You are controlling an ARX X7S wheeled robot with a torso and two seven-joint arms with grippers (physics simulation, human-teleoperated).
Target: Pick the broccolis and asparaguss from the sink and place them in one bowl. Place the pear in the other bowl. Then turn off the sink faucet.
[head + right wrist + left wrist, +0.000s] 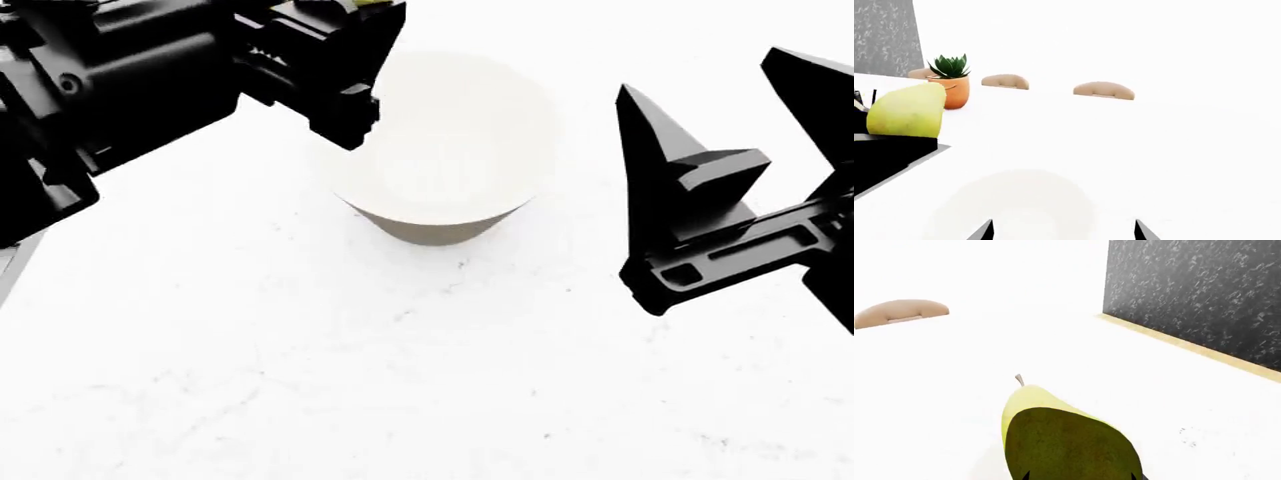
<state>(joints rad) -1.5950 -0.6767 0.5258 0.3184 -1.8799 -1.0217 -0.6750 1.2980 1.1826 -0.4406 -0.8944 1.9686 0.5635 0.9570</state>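
Note:
My left gripper (1079,476) is shut on the yellow-green pear (1054,430), stem pointing away. In the head view the left gripper (340,70) hangs over the far left rim of the off-white bowl (441,150), with only a sliver of pear (358,4) showing. The right wrist view shows the pear (907,112) held above the black left gripper body, and the bowl faintly (1014,205). My right gripper (714,85) is open and empty to the right of the bowl; in its own view (1064,232) the jaws stand wide apart. Broccoli, asparagus, wooden bowl and faucet are out of view; only the sink's edge shows at the left.
A white counter (400,380) surrounds the bowl. A dark speckled panel (1194,290) with a wooden edge stands beyond the left gripper. A potted succulent (951,82) stands on the counter, and beige chair backs (1104,90) lie beyond it.

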